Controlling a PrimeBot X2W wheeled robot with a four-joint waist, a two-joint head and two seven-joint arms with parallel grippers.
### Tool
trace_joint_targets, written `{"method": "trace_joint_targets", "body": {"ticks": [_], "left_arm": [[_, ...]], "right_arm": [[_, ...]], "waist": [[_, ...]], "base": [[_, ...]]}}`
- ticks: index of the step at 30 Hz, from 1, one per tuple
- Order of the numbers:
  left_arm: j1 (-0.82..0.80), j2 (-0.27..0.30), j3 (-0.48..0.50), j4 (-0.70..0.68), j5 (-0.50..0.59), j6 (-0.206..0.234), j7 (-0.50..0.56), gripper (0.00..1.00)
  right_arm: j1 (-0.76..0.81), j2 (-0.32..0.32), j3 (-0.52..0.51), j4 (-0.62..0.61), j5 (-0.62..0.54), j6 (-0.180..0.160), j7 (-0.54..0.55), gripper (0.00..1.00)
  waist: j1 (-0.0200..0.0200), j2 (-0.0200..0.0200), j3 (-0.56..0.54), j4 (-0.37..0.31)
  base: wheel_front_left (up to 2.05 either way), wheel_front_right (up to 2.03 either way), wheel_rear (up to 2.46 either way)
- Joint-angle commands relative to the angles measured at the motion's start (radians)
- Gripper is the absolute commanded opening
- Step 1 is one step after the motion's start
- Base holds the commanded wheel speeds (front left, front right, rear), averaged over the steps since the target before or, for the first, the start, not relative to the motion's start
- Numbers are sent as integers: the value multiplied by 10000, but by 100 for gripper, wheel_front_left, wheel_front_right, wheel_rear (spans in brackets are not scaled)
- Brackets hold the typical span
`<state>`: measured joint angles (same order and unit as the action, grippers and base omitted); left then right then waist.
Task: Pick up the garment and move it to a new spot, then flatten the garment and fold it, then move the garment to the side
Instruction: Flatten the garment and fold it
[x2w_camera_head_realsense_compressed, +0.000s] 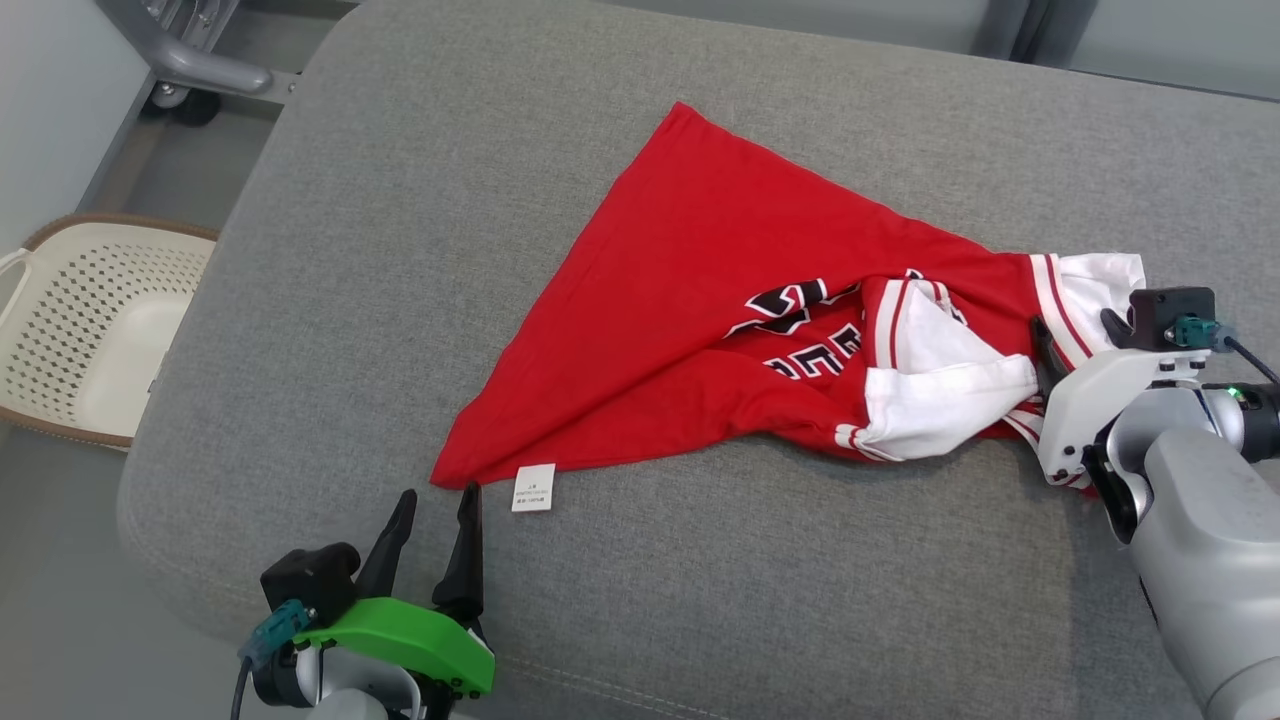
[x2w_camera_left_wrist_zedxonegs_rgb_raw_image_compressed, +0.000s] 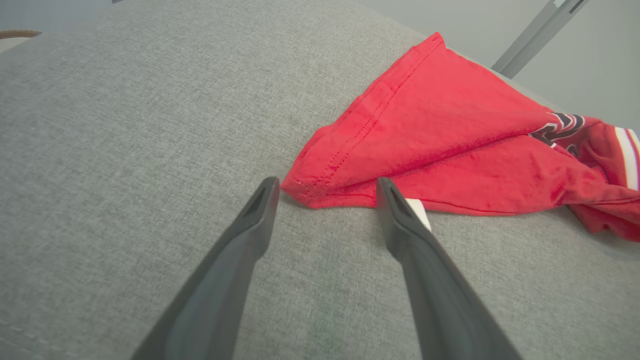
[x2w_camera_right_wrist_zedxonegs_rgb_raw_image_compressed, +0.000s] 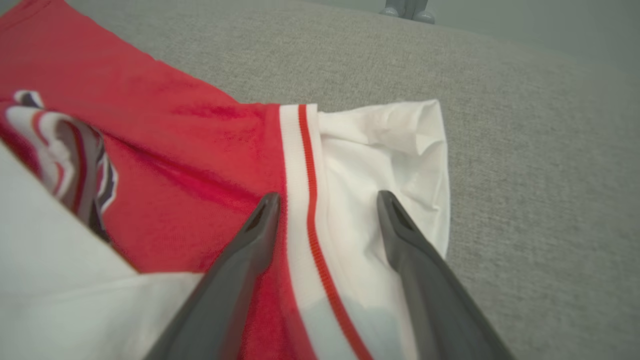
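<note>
Grey woven fabric covers the wide cushion (x2w_camera_head_realsense_compressed: 400, 200) that carries the work. On it the left claw (x2w_camera_head_realsense_compressed: 440, 495) stands spread open and empty, its fingers low and framing the near hem corner of the red shirt (x2w_camera_head_realsense_compressed: 700, 300), one finger just beside the white label (x2w_camera_head_realsense_compressed: 533, 487). That looks like a line-up for pinching the corner. The right claw (x2w_camera_head_realsense_compressed: 1073, 325) is likewise wide open with nothing in it, its fingers straddling the striped seam where red cloth meets a white sleeve (x2w_camera_head_realsense_compressed: 1095, 280). It is probably there to take the opposite end so both arms can lift or stretch the cloth. The shirt lies in a rumpled triangle across the middle of the cushion, its lettering half buried in folds, so I judge flattening not yet done. Off to the robot's left a pale basket (x2w_camera_head_realsense_compressed: 90, 320) sits on the floor. Count: one shirt, one label, two white sleeves, two claws, one basket.
</note>
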<state>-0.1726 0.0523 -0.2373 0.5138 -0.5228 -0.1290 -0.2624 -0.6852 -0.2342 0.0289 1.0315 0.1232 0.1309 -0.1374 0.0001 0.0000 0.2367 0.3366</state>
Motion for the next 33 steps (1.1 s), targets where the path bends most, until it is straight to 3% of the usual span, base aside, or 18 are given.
{"method": "trace_joint_targets", "body": {"ticks": [1,2,3,13,24,25,26,33], "left_arm": [[-65,-2,1,-76,-80,-27,-25,100],[-68,-6,27,-119,-84,-27,-25,100],[-76,-7,40,-147,-74,-27,-25,100],[-307,-14,-461,-537,-319,-27,-26,100],[-453,-11,-1787,-1253,-711,-28,-26,100],[-428,-12,-1845,-1303,-736,-28,-26,100],[-389,-10,-1898,-1349,-745,-28,-26,100],[-246,-9,-1626,-1368,-778,-28,-26,100]], "right_arm": [[-170,-139,75,375,-39,-7,311,100],[-220,-132,72,507,20,-8,394,39],[-279,-182,100,561,26,-8,377,0],[-1652,-1140,292,549,-596,-14,117,0],[-3497,-2610,-65,722,-2106,-13,441,0],[-3584,-2677,-197,777,-2187,-13,458,58],[-3646,-2663,-342,851,-2253,-13,496,100],[-3439,-2210,-1173,1011,-2312,-11,-198,100]], "waist": [[-1,0,196,181],[-1,0,235,198],[-1,0,272,217],[-1,0,794,561],[-1,0,1452,1780],[-1,0,1474,1848],[-1,0,1489,1882],[-1,0,1285,1495]], "base": [[0,0,0],[0,0,0],[0,0,0],[0,0,0],[0,0,0],[0,0,0],[0,0,0],[0,0,0]]}}
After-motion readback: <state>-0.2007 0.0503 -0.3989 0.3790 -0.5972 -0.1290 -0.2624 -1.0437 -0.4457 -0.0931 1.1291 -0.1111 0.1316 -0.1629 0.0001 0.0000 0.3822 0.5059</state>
